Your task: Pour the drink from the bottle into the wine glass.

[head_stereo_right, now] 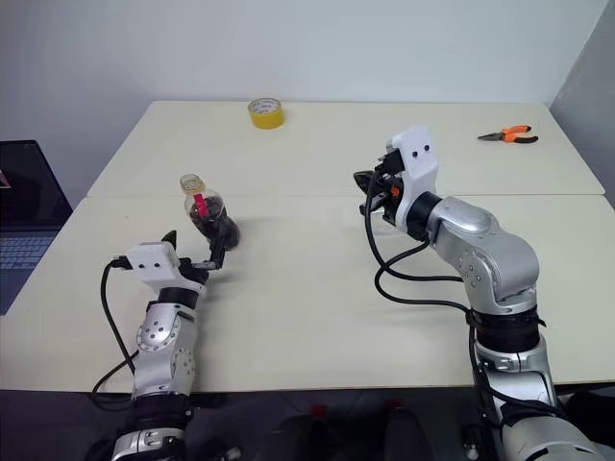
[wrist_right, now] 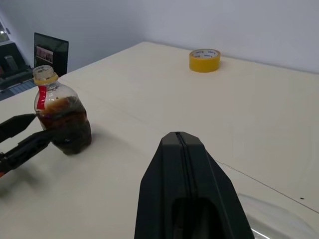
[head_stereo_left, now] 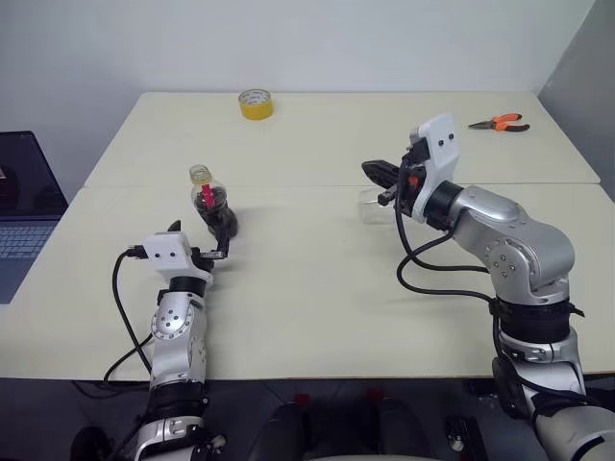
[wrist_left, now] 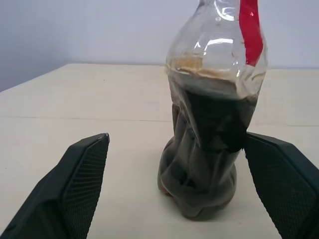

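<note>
while its fingers stand wide apart, the left gripper (head_stereo_left: 202, 245) grips nothing: the bottle (wrist_left: 212, 119) stands upright on the table (head_stereo_left: 317, 288) between the two pads, with a gap on each side, dark drink (wrist_left: 207, 164) filling its lower half. the right gripper (head_stereo_right: 370, 182) hangs above the table with its fingers pressed shut, the wine glass (head_stereo_left: 373, 206) lying just beneath them.

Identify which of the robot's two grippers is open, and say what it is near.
The left gripper: its jaws are spread either side of the bottle, while the right gripper is shut.
</note>
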Motion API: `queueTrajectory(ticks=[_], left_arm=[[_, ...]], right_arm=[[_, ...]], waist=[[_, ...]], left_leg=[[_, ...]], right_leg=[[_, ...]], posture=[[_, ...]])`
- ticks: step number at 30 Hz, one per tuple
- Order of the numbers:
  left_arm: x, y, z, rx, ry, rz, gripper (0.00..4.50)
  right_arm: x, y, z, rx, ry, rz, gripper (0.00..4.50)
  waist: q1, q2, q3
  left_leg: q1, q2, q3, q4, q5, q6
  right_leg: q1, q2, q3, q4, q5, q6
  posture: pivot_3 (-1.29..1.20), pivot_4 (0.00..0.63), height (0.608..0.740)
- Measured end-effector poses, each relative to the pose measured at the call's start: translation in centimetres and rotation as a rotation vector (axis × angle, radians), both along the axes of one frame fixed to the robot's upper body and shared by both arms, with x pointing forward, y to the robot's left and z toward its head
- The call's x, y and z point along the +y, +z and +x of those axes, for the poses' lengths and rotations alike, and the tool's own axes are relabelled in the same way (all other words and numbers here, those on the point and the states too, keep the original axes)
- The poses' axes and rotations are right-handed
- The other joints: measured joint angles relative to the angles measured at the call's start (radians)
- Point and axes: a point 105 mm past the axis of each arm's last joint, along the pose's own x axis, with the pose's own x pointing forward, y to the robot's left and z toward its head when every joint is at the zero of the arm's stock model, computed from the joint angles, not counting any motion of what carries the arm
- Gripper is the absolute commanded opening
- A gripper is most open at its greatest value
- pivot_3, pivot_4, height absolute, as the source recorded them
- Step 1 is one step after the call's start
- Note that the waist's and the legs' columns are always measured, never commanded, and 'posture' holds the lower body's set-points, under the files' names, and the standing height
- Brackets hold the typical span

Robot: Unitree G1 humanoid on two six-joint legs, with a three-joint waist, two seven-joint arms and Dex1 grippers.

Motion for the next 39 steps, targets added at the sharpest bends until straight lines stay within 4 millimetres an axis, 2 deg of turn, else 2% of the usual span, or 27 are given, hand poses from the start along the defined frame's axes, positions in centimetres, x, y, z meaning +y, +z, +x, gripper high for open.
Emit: queueTrajectory(ticks=[6, 8, 11, 13, 16, 19, 23, 27, 30, 35, 39], left_arm=[[-0.8, -0.5, -2.8, 0.060, -0.061, -0.027, 4.48], [-2.7, -1.3, -5.1, 0.129, -0.200, -0.018, 4.48], [-5.7, -3.9, -7.6, 0.301, -0.405, -0.011, 4.48], [-7.4, -3.7, -7.9, 0.323, -0.503, 0.005, 4.48], [-9.6, -2.2, -7.5, 0.286, -0.598, 0.036, 4.48], [-11.6, -1.3, -7.1, 0.266, -0.667, 0.072, 4.50], [-13.5, -0.4, -6.4, 0.239, -0.724, 0.129, 4.50], [-13.7, -0.1, -6.1, 0.228, -0.722, 0.138, 4.50], [-13.8, -0.2, -6.1, 0.230, -0.718, 0.136, 4.50], [-14.1, -0.3, -6.2, 0.227, -0.714, 0.133, 4.50], [-14.1, -0.4, -6.1, 0.224, -0.706, 0.133, 4.50]], right_arm=[[-1.0, -0.3, 0.3, -0.003, -0.003, -0.057, 0.00], [-2.9, -1.0, 0.9, 0.012, -0.031, -0.144, 0.00], [-6.8, -2.0, 2.6, 0.057, -0.151, -0.244, 0.00], [-7.5, -2.4, 3.2, 0.069, -0.160, -0.294, 0.00], [-8.0, -2.4, 3.9, 0.061, -0.127, -0.380, 0.00], [-7.8, -2.0, 4.1, 0.026, -0.052, -0.498, 0.59], [-7.4, -2.7, 4.9, -0.016, 0.048, -0.745, 1.92], [-8.6, -4.9, 5.8, 0.018, 0.095, -0.909, 3.34], [-9.5, -5.5, 6.9, 0.031, 0.080, -0.982, 4.36], [-9.5, -4.8, 8.3, -0.007, 0.081, -1.061, 4.47], [-8.9, -5.6, 8.9, -0.016, 0.112, -1.127, 4.47]], waist=[[0.002, 0.000, 0.000], [0.002, 0.000, 0.000], [0.008, 0.001, 0.001], [0.007, 0.002, 0.001], [0.005, 0.003, 0.001], [0.004, 0.003, 0.001], [0.004, 0.002, 0.001], [0.004, 0.002, 0.001], [0.004, 0.002, 0.001], [0.003, 0.002, 0.002], [0.003, 0.002, 0.001]], left_leg=[[0.000, 0.000, 0.000, 0.000, 0.000, 0.000], [0.000, -0.001, 0.001, -0.001, 0.000, 0.000], [0.000, 0.000, 0.001, -0.001, 0.000, 0.001], [0.001, 0.002, 0.002, -0.001, 0.000, 0.001], [0.001, 0.001, 0.003, -0.001, 0.000, 0.001], [0.001, 0.001, 0.004, -0.003, 0.000, 0.001], [0.001, 0.001, 0.004, -0.003, 0.000, 0.000], [0.001, 0.001, 0.004, -0.003, 0.000, 0.000], [0.001, 0.001, 0.005, -0.002, 0.000, 0.000], [0.001, 0.001, 0.004, -0.002, 0.000, 0.000], [0.001, 0.001, 0.004, -0.002, 0.000, 0.000]], right_leg=[[0.000, 0.000, 0.000, 0.000, 0.000, 0.000], [0.000, -0.001, 0.001, -0.001, 0.000, 0.000], [0.001, 0.001, 0.001, 0.000, 0.000, 0.000], [0.001, 0.002, 0.001, 0.000, 0.000, 0.000], [0.001, 0.001, 0.002, 0.000, 0.000, 0.000], [0.001, 0.000, 0.002, -0.002, 0.000, 0.000], [0.001, 0.001, 0.002, -0.002, 0.000, 0.000], [0.001, 0.000, 0.002, -0.003, 0.000, 0.000], [0.000, 0.000, 0.002, -0.002, 0.000, 0.000], [0.000, 0.000, 0.002, -0.002, 0.000, 0.000], [0.000, 0.000, 0.002, -0.002, 0.000, 0.000]], posture=[[0.00, 0.150, 0.740], [0.00, 0.150, 0.740], [0.00, 0.150, 0.740], [0.00, 0.150, 0.740], [0.00, 0.150, 0.740], [0.00, 0.150, 0.740], [0.00, 0.150, 0.740], [0.00, 0.150, 0.740], [0.00, 0.150, 0.740], [0.00, 0.150, 0.740], [0.00, 0.150, 0.740]])
